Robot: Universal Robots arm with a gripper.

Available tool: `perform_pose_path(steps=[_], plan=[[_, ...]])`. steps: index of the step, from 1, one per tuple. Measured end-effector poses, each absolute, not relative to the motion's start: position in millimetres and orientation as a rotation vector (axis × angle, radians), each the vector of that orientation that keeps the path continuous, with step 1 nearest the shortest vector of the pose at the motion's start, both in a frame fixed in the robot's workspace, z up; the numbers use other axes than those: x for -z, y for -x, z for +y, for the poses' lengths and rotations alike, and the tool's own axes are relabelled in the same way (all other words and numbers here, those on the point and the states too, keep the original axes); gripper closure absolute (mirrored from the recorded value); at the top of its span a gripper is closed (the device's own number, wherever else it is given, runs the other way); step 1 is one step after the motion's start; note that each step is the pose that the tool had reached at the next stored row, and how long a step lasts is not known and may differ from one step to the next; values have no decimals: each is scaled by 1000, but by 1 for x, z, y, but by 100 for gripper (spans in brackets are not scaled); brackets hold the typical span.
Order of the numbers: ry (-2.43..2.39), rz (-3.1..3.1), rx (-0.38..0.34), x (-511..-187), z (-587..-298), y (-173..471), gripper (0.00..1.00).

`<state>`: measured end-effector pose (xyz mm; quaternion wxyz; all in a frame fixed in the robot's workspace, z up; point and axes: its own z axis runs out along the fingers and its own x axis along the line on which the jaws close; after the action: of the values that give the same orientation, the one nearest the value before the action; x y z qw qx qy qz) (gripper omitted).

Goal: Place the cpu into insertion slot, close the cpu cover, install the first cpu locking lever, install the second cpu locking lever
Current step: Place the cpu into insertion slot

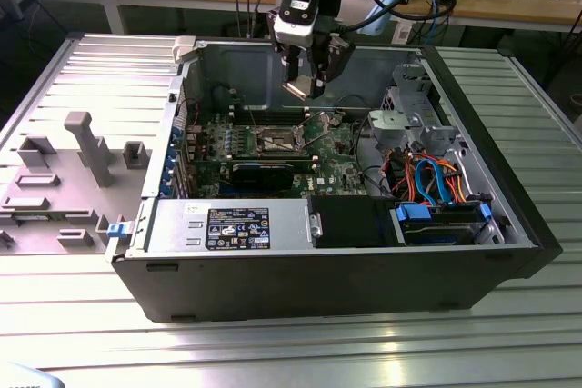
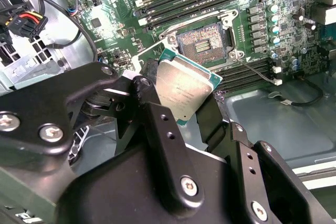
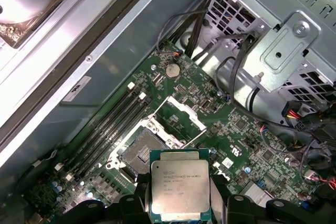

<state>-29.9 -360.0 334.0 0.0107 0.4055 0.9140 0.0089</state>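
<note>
I have the cpu [image 3: 180, 190] pinched in the gripper [image 1: 303, 88]. The jaws are parted only by the chip's own width, and one finger [image 2: 152, 103] presses each of two opposite edges. The pale metal face is turned toward the cameras in both wrist views, with the green rim showing around it.

In the exterior view the gripper hangs inside the open computer case [image 1: 509, 224], up off the motherboard [image 1: 341, 165]. The insertion slot [image 1: 275, 140] lies at about seven o'clock from the fingertips, apart from them. The slot's dark centre is bare, so the chip is not seated yet.

The cpu cover [image 3: 186, 112] stands swung open beside the slot, at roughly two o'clock from it in the exterior view. I can see green board through its square window.

Also in the exterior view:
- The memory slots [image 1: 232, 141] run at twelve o'clock from the slot.
- A long black card [image 1: 262, 173] lies at six o'clock.
- The metal drive cage [image 1: 414, 115] is off at three o'clock, well clear.
</note>
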Motion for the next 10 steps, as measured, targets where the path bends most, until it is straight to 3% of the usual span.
perform_pose_path(steps=[10], plan=[[-1284, 2843, -26, -334, -360, 30, 45]])
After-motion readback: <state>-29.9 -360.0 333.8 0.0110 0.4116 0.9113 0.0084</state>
